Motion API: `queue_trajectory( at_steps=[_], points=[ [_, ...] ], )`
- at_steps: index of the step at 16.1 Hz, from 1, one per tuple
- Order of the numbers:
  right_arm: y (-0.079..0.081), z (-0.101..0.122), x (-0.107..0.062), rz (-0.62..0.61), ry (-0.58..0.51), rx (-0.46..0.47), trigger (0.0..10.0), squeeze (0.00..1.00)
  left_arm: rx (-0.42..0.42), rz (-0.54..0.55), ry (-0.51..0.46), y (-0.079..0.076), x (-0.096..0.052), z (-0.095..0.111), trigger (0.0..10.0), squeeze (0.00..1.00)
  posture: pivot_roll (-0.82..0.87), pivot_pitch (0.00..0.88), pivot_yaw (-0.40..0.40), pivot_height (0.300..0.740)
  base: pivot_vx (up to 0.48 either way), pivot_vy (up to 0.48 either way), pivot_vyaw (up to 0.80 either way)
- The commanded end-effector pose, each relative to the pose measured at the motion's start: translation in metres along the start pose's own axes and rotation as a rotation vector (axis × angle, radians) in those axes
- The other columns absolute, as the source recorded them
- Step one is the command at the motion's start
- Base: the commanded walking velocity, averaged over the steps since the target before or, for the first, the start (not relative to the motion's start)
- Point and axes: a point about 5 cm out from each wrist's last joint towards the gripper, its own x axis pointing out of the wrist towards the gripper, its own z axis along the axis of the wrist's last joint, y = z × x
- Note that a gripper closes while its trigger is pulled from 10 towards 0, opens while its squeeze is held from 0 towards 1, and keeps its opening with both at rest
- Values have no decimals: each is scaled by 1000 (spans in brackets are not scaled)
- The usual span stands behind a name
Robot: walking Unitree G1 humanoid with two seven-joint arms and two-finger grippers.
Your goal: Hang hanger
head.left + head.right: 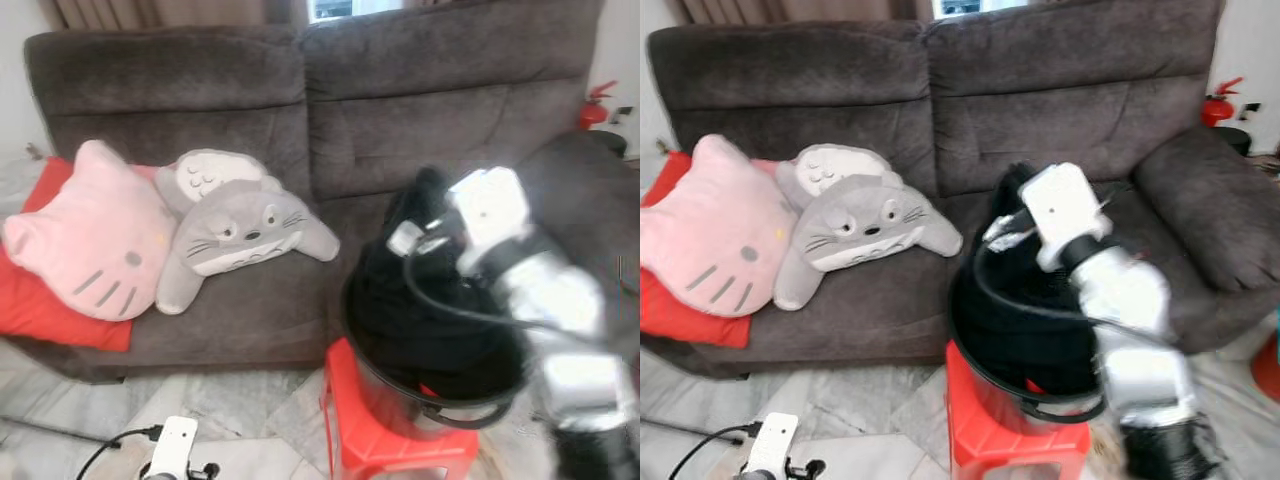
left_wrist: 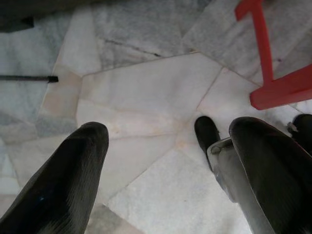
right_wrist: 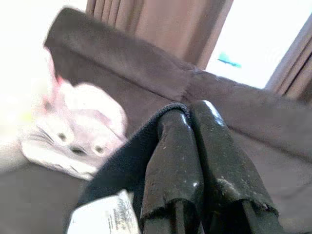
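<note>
A black basket [image 1: 440,412] heaped with dark clothes [image 1: 415,320] stands on a red stool [image 1: 365,445] in front of the sofa. My right arm [image 1: 545,300] reaches over the heap, its white wrist block [image 1: 490,210] raised above it. In the right wrist view my right gripper [image 3: 187,109] is shut, with a fold of dark garment [image 3: 122,165] pinched at its tips and a white label [image 3: 102,217] hanging below. My left gripper [image 2: 168,131] hangs open over the marble floor [image 2: 146,87], nothing between its fingers.
A grey sofa [image 1: 400,110] holds a pink cat cushion [image 1: 90,245], a grey plush [image 1: 245,235] and a red cushion [image 1: 40,300]. A red fire extinguisher [image 1: 595,105] stands at the far right. A black rod [image 2: 24,78] lies on the floor.
</note>
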Motion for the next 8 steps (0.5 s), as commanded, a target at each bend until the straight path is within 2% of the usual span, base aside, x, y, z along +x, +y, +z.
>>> queue_trajectory(
  at_steps=[1,4,6,8],
  points=[
    [0,11,-3,-64,-57,29,10000,0,10,17,21,4,-1,-5,10000,0,-162,0,87,740,0,0,0],
    [6,5,-10,-259,-62,199,10000,0,4,40,26,9,-3,-11,10000,0,-165,0,83,740,0,0,0],
    [13,-1,-13,-304,-42,254,10000,0,7,46,23,10,-4,-12,10000,0,-163,0,82,740,0,0,0],
    [32,-20,-21,-266,76,247,10000,0,16,40,28,10,-4,-14,10000,0,-167,0,84,740,0,0,0]
  ],
)
